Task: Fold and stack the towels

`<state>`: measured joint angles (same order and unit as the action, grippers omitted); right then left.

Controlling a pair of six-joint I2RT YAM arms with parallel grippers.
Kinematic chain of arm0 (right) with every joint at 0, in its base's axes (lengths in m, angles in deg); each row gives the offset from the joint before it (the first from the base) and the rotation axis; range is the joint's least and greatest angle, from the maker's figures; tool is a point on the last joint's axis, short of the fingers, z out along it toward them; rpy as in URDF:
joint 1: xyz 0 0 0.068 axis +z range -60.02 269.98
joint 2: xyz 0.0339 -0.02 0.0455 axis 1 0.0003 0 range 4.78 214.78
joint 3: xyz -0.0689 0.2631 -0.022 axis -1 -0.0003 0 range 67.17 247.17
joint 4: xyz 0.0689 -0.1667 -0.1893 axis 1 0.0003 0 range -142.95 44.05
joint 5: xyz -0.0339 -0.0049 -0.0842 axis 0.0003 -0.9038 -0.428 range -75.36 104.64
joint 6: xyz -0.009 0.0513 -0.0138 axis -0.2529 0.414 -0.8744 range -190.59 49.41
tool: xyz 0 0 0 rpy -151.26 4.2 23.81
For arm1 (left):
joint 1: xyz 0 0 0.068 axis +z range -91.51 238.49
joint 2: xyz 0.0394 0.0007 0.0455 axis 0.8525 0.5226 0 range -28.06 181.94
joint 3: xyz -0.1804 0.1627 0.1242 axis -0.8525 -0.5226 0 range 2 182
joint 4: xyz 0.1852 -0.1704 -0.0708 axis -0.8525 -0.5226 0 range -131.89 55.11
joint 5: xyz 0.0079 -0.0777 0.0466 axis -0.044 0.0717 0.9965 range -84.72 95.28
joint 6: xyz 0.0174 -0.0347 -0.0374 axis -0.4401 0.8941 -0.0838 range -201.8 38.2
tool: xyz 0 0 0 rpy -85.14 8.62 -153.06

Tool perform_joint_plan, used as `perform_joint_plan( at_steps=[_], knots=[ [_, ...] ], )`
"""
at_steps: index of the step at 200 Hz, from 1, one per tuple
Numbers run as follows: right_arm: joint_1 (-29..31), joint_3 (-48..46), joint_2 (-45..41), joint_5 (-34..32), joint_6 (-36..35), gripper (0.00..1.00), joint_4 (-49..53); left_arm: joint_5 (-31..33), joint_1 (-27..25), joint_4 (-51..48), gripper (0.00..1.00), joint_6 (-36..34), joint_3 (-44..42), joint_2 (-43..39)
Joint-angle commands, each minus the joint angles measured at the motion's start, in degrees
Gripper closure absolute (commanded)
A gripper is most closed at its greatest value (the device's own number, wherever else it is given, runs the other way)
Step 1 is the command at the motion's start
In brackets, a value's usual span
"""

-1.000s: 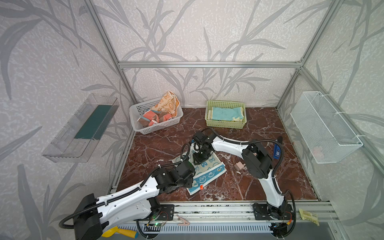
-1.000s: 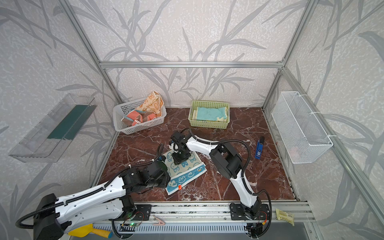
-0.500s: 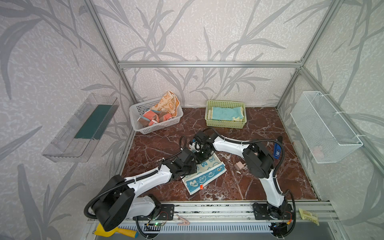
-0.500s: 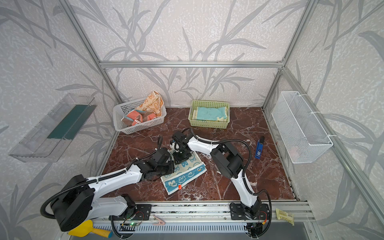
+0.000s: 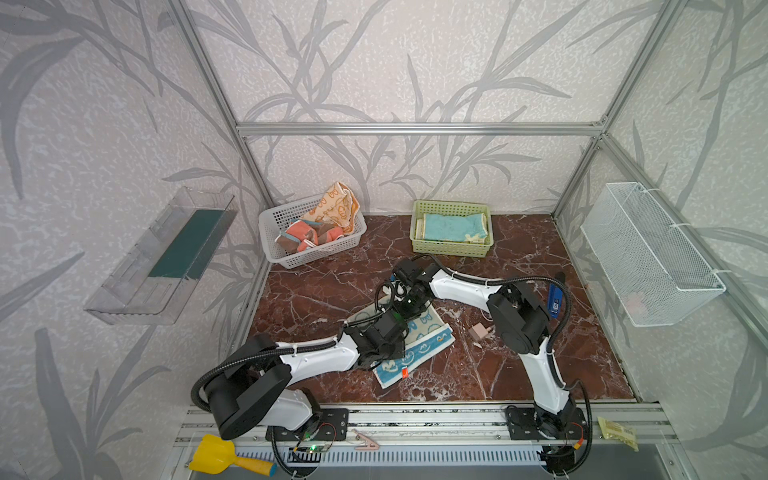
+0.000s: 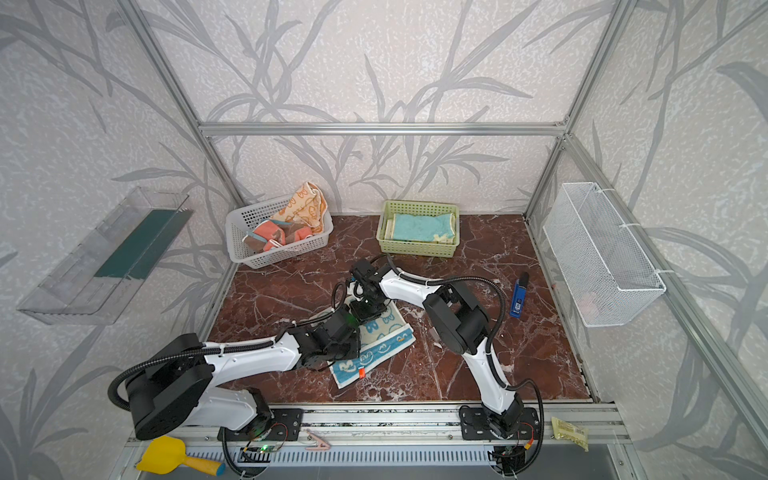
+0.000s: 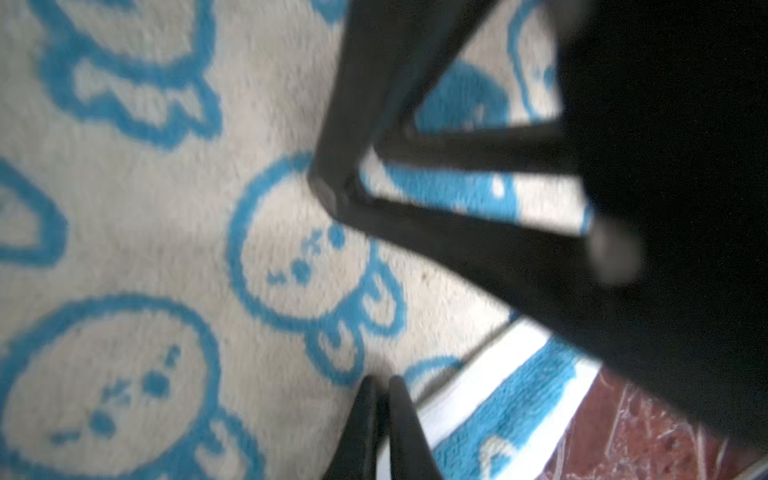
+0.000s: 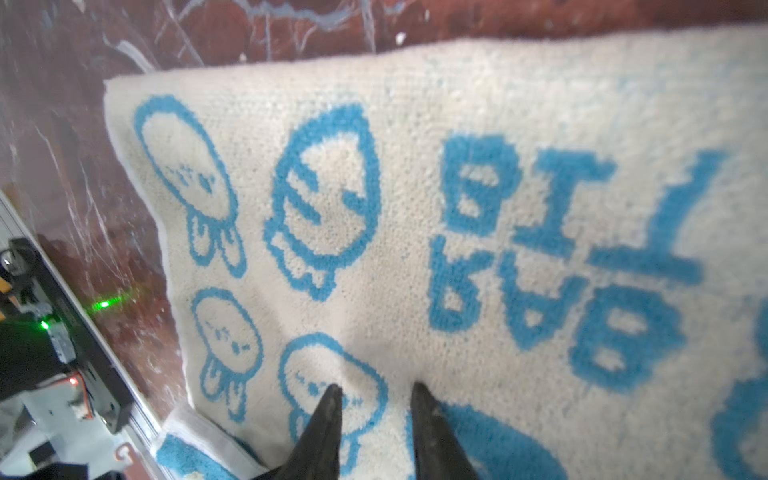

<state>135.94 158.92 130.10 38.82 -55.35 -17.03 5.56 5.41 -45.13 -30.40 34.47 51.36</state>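
A cream towel (image 5: 426, 338) (image 6: 384, 336) with blue bunnies and "RAB" lettering lies partly folded on the marble floor. My left gripper (image 7: 380, 380) is shut, its tips against the cloth (image 7: 145, 249) beside the folded edge. Whether cloth is pinched between them I cannot tell. My right gripper (image 8: 376, 390) is open a little, both tips pressing on the towel (image 8: 415, 124). In both top views the two wrists meet over the towel's far half. Crumpled orange (image 5: 332, 208) and coral (image 5: 299, 237) towels fill the white basket (image 5: 276, 216). A folded teal towel (image 5: 451, 226) lies in the green basket (image 5: 449, 249).
A small pink plug (image 5: 478, 332) lies on the floor right of the towel, and a blue marker (image 5: 555, 295) further right. A wire basket (image 5: 648, 253) hangs on the right wall and a clear shelf (image 5: 162, 253) on the left wall.
My left arm swung in from the front left onto the towel, and its jaws closed. The right gripper stayed on the towel almost unmoved.
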Motion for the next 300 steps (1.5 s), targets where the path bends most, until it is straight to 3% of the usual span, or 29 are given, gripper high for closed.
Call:
perform_joint_plan(
  at_steps=[1,33,51,75,91,111,152,185,232,265,300],
  knots=[
    [0.3,-2.4,4.6,-5.1,0.4,0.69,1.7,-0.9,-8.7,-7.3,0.88,-1.7,3.5,-1.3],
    [-0.3,-2.4,4.5,-5.3,0.3,0.69,1.8,-0.9,-16.5,-11.7,0.86,-0.2,6.5,-2.2],
    [-0.4,-2.4,3.7,-5.5,0.3,0.69,2.1,1.9,-17.0,-15.7,0.86,-0.8,7.8,-5.1],
    [-0.3,-2.4,0.2,-4.4,-0.3,0.63,2.1,11.4,-15.4,-20.3,0.83,-0.5,8.6,-11.2],
    [-0.4,-3.0,-3.2,-4.8,-0.8,0.59,1.9,11.9,-10.4,-20.8,0.80,-1.9,7.8,-14.8],
    [-0.6,-3.8,-6.7,-5.2,-1.8,0.58,1.5,6.5,0.6,-19.9,0.74,-2.3,5.5,-17.1],
    [-3.3,-4.8,-8.1,-8.6,-4.6,0.56,2.9,-0.2,21.9,-17.2,0.50,-8.2,3.8,-18.4],
    [-3.9,-11.7,-9.6,-9.1,-3.6,0.57,0.7,-11.7,36.0,-13.0,0.47,-12.2,3.7,-13.8],
    [-2.5,-18.9,-14.6,-5.9,0.5,0.57,-3.0,-21.0,44.8,-6.9,0.47,-13.0,4.2,-4.7],
    [-3.5,-14.6,-17.5,-6.7,0.0,0.57,-0.4,-26.4,46.7,-4.2,0.45,-14.0,6.2,1.3],
    [-8.8,-9.2,-16.3,-7.8,-0.8,0.52,0.9,-29.2,46.8,0.0,0.45,-13.6,7.1,6.4]
  ],
)
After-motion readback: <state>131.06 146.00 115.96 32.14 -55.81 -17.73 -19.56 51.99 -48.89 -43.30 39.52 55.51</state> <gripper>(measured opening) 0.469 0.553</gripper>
